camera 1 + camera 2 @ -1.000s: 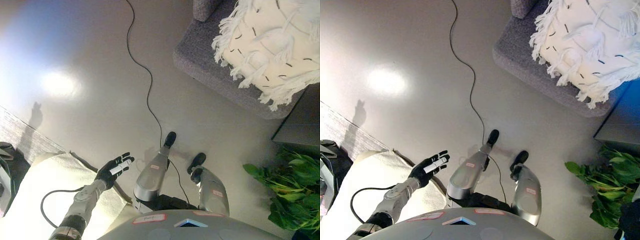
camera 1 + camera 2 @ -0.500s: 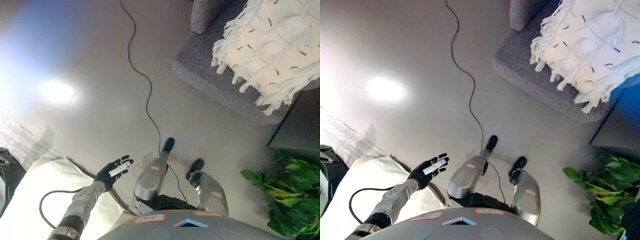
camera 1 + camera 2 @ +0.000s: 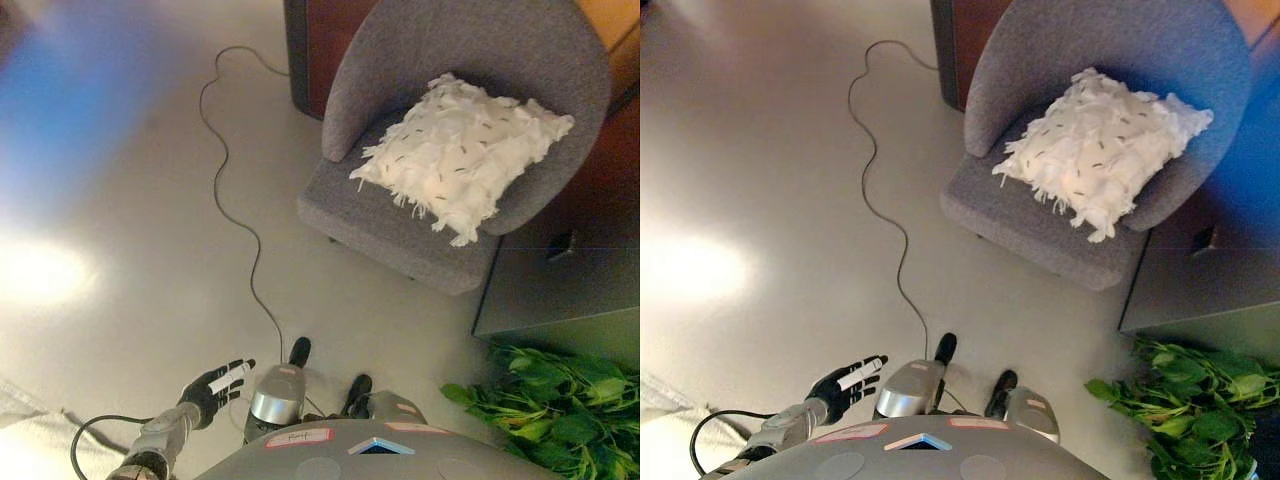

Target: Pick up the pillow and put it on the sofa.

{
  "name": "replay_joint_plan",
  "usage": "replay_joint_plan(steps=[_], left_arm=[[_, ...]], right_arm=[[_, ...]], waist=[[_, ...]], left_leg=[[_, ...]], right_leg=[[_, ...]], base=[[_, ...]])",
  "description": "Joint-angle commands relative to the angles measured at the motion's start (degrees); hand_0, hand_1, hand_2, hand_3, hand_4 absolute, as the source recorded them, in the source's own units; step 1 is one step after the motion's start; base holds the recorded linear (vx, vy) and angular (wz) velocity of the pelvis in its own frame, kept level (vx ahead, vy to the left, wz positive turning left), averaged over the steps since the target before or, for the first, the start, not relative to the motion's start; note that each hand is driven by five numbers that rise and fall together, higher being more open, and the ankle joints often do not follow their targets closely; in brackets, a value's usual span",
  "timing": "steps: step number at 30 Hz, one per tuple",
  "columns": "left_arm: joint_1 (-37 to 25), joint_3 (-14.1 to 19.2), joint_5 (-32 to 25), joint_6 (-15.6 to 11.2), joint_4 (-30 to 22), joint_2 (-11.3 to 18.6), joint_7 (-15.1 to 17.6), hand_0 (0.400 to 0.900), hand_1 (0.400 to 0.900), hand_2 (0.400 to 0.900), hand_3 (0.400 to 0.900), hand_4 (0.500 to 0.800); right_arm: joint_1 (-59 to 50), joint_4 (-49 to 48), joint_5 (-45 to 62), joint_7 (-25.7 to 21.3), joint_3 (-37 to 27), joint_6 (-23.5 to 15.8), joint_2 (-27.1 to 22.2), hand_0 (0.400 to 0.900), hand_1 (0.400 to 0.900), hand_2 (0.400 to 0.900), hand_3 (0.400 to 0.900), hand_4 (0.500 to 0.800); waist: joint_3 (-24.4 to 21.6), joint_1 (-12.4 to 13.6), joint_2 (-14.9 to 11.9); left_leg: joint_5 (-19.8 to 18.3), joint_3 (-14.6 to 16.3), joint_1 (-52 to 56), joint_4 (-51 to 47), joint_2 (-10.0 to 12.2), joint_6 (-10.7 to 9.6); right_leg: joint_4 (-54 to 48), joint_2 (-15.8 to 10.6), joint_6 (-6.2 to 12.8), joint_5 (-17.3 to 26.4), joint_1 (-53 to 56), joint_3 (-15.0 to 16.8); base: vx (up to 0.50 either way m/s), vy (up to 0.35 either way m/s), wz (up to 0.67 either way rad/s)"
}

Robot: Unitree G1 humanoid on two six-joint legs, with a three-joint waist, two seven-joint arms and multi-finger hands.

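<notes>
A white fringed pillow [image 3: 460, 150] with small dark flecks lies on the seat of a grey armchair [image 3: 420, 225], leaning against its curved back. It also shows in the right eye view [image 3: 1102, 150]. My left hand [image 3: 213, 386] is open and empty at the lower left, held low over the floor, far from the pillow. My right hand shows in no view.
A black cable [image 3: 232, 210] runs across the pale floor from the back toward me. A green plant [image 3: 555, 405] stands at the lower right, beside a dark grey cabinet [image 3: 560, 290]. A dark wooden unit [image 3: 320, 50] stands behind the armchair. A light rug corner [image 3: 30, 450] lies at the lower left.
The camera has tilted up, so the whole armchair and pillow now show, farther off and nearer the middle. My left hand stays open and empty at the lower left.
</notes>
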Motion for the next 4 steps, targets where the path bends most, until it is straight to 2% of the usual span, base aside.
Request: replay_joint_plan(steps=[1, 4], left_arm=[[1.21, 1.12, 3.42, -0.64, 2.86, 0.82, 1.60, 0.900, 0.900, 0.900, 0.900, 0.800], [-0.25, 1.83, 5.47, 0.26, 4.81, 0.50, 1.81, 0.900, 0.900, 0.900, 0.900, 0.800]], right_arm=[[-3.09, -3.82, 4.49, 2.26, 4.73, -3.75, -7.02, 0.900, 0.900, 0.900, 0.900, 0.800], [6.23, -8.42, 9.17, 1.44, -2.39, -8.90, -6.13, 0.900, 0.900, 0.900, 0.900, 0.800]], waist=[[-3.53, -0.79, -3.29], [-3.95, -2.43, -3.33]], left_leg=[[-8.29, 3.41, 3.75, 0.16, 0.11, -2.42], [-8.85, 4.46, 4.67, 0.04, 0.14, -2.10]], right_leg=[[-13.97, 0.31, 3.51, 3.64, 8.70, -0.02], [-13.77, 0.40, 3.71, 3.57, 8.83, 1.05]], base=[[0.01, 0.010, -0.17], [-0.01, 0.011, -0.21]])
